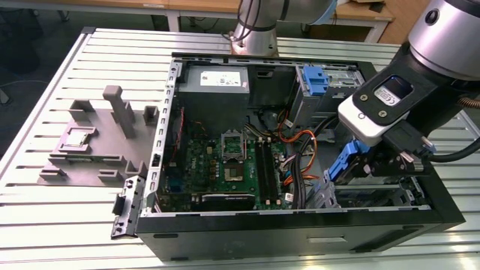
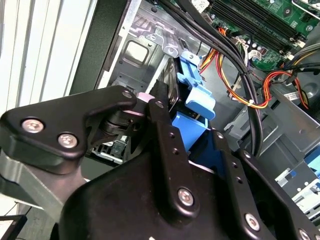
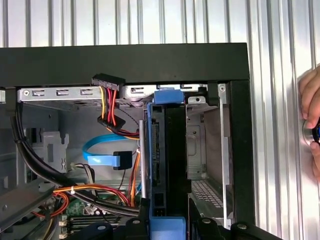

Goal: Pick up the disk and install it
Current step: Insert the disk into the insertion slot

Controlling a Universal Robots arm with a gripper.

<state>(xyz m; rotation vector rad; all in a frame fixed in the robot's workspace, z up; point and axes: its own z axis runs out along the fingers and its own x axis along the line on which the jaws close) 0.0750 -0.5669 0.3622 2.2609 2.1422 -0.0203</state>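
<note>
Jaws clamped tight on the disk (image 1: 347,160)! The gripper (image 1: 369,166) sits at four o'clock in the case (image 1: 300,228), disk on edge, long axis running straight ahead from the jaws.

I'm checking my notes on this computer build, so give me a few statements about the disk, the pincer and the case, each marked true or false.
1. The case is open, with the green board in sight. True.
2. A hand shows outside the case, over the table. True.
3. The pincer grips the disk in its blue frame. True.
4. The disk lies flat on the table. False: it is held inside the case, at the exterior view's right.
5. The hand touches the disk. False: it is apart from it, beyond the case's wall.
</note>
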